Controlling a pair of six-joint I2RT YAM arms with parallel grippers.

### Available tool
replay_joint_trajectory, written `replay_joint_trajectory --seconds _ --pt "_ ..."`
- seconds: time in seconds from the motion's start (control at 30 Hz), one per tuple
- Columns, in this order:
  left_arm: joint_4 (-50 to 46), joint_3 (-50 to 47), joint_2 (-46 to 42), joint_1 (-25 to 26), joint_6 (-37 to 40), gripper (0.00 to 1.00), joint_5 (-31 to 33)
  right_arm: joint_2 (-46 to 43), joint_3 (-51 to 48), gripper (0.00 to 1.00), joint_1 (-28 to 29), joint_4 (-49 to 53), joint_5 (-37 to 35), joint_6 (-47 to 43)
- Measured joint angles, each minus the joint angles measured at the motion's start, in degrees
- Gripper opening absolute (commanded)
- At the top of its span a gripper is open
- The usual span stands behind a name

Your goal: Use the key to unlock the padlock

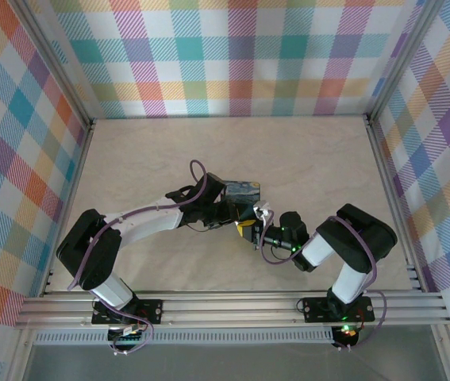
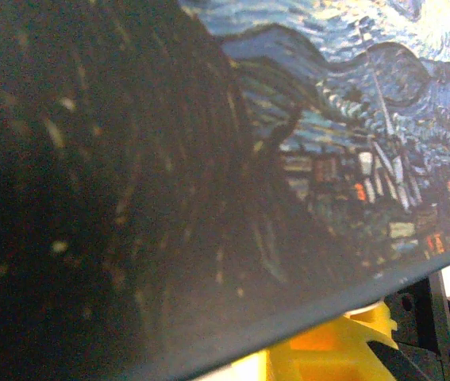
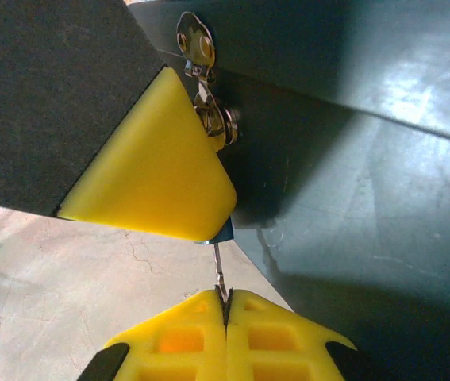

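In the right wrist view my right gripper (image 3: 225, 298) is shut on the key (image 3: 221, 274), a thin pale metal sliver standing up from its yellow fingertips. The key's top meets the padlock (image 3: 225, 232). Only a small blue corner of the padlock shows, under a yellow finger (image 3: 157, 167) of my left gripper (image 1: 239, 213), which grips it; that gripper's other finger is hidden. Just behind stands the dark starry-night box (image 1: 242, 190), with its metal hasp (image 3: 195, 40) above the finger. The box's printed face (image 2: 209, 159) covers most of the left wrist view. Both grippers meet mid-table, the right gripper (image 1: 255, 228) coming from the right.
Plaid walls (image 1: 18, 159) enclose the beige tabletop (image 1: 145, 159) on three sides. An aluminium rail (image 1: 225, 305) runs along the near edge by the arm bases. Purple cables (image 1: 197, 171) loop off both arms.
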State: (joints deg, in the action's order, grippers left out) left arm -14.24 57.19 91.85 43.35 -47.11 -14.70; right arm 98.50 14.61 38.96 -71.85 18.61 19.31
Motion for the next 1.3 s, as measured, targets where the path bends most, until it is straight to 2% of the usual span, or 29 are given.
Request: replay_joint_trajectory --seconds 1.3 --pt "0.92 -0.02 1.46 0.04 0.0 0.19 0.15 -1.81 0.5 0.0 0.07 4.9 -0.04 4.04"
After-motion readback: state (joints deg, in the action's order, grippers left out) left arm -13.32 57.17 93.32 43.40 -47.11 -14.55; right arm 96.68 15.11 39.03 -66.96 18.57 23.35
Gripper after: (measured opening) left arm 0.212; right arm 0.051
